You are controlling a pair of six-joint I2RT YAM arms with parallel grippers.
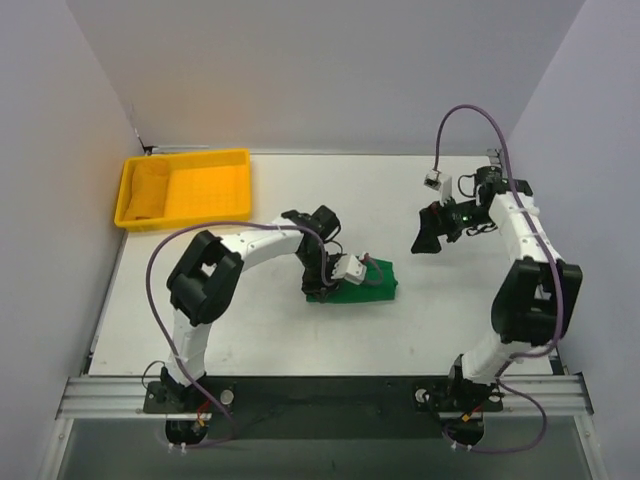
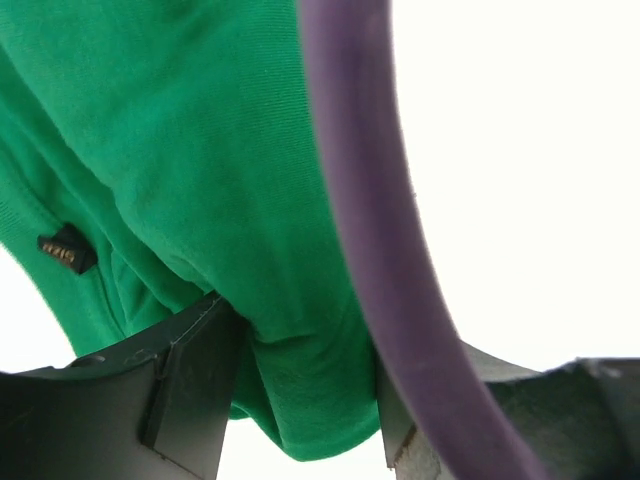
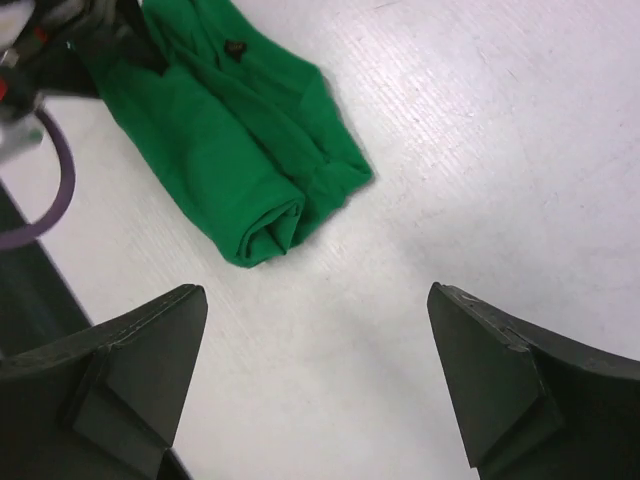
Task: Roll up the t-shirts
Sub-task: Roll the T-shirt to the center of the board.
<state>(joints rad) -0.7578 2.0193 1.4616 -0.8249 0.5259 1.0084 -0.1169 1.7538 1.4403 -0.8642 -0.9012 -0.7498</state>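
The yellow tray [image 1: 190,155] sits far left. At mid-table our left gripper [image 2: 300,400] pinches a fold of the green t-shirt [image 3: 240,150], which lies in a rolled bundle. Our right gripper [image 3: 315,300] hangs splayed, well apart. We judge the roll nearly done; the next move should keep it tight.

White table [image 1: 280,340] enclosed by pale lavender walls [image 1: 330,70].
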